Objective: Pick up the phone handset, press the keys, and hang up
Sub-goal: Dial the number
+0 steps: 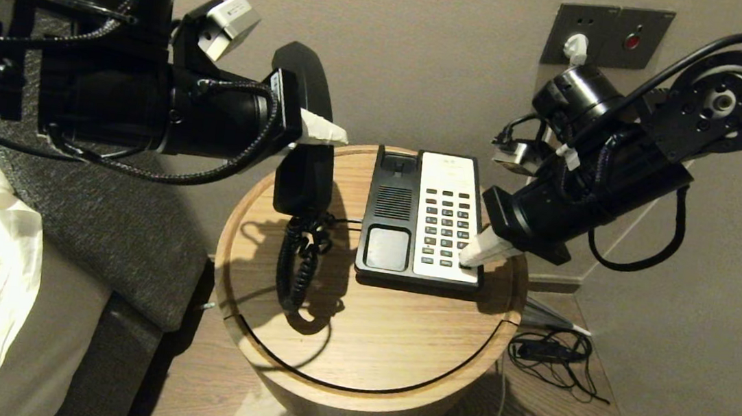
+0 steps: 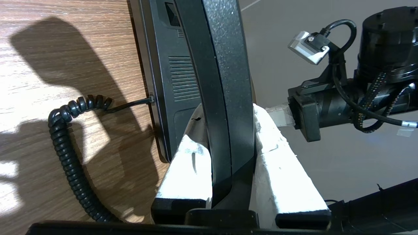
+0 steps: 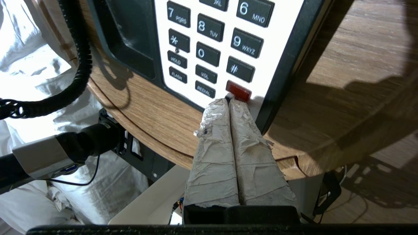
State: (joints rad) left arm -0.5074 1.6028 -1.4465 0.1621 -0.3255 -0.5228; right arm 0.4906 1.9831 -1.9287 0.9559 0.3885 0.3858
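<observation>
Right gripper (image 3: 229, 101), its taped fingers pressed together into one point, rests its tip on the keypad (image 1: 447, 221) at the red key (image 3: 238, 90), on the near corner of the phone base (image 1: 422, 217). Beyond it, across the base, the left gripper (image 2: 228, 156) is clamped on the handset (image 1: 306, 153) at mid-shaft, lifted off the cradle (image 1: 393, 203). Likely light, rigid and smooth, so the narrow waist suits gripping; the coiled cord (image 1: 298, 262) will tug.

coiled cord (image 1: 300, 262) beside bare tabletop (image 1: 372, 332)

I've got a round wooden desk (image 1: 363, 345) here, phone base (image 1: 422, 217) on it, coiled cord (image 1: 300, 259) trailing just beside the base.
</observation>
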